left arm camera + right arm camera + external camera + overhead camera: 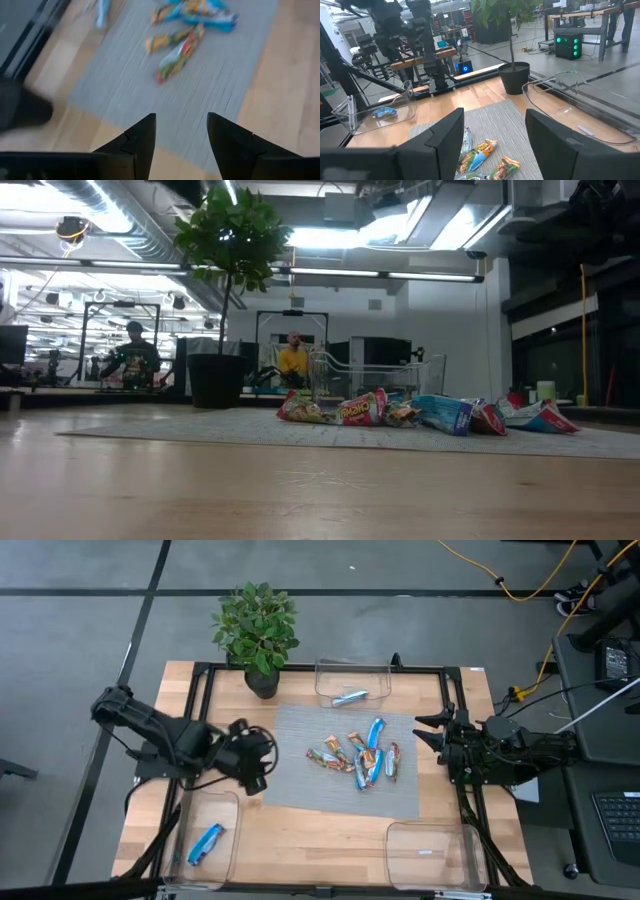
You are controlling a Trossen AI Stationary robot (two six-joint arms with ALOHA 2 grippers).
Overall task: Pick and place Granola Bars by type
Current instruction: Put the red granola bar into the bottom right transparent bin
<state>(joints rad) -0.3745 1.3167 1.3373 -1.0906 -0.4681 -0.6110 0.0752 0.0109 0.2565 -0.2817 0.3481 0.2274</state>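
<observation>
Wooden table (300,830) with a grey mat (300,785) at its centre carries our work. We count one blue bar (205,842) in the clear bin (232,802) at the front-left corner and another bar (349,697) in the bin (322,670) at the back edge; the front-right bin (400,858) looks empty. Most Granola Bars (360,755) are unsorted, piled mid-mat, so we judge the task barely begun. Our left gripper (181,131) hovers at the mat's left edge, fingers apart and empty. Our right gripper (494,136) waits at the mat's right edge, likewise released.
</observation>
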